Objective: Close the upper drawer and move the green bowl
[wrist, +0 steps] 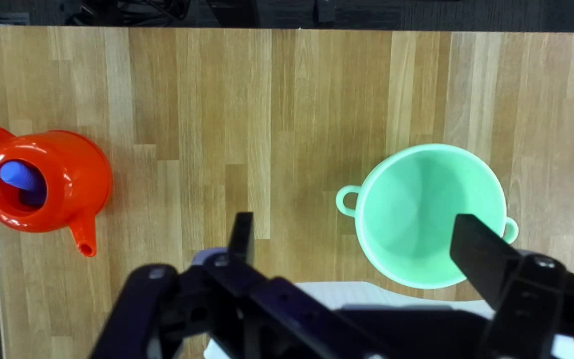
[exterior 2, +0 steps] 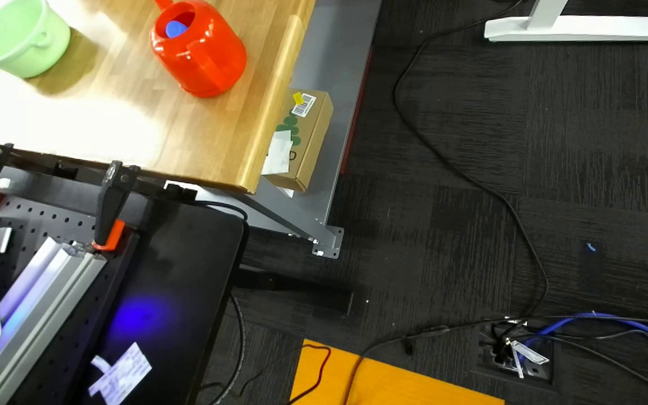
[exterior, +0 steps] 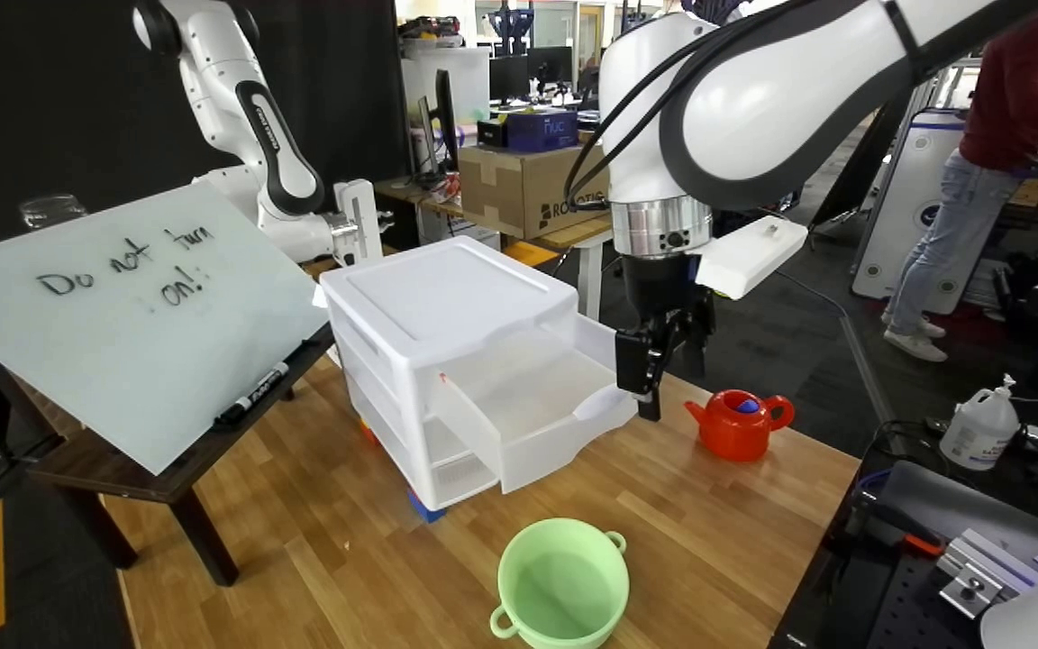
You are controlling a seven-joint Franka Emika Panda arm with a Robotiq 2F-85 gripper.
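The white arm (exterior: 780, 108) bends at its wrist (exterior: 663, 225), the claw (wrist: 356, 237) pointing down and spread wide.

Broad bare stretch of desk (wrist: 292, 99) ran between bowl (wrist: 411, 199) and teapot (wrist: 87, 179), free to pass. Bowl faced up, reachable from above. Out from cabinet (exterior: 456, 288) jutted drawer (exterior: 559, 453), over desk, in way; only narrow strip of desk showed between drawer's front and bowl. At drawer's corner nearest teapot hung hand (wrist: 354, 229), blocking there; whether touching, could not tell. On side away from teapot, whiteboard (exterior: 122, 315) hemmed cabinet.
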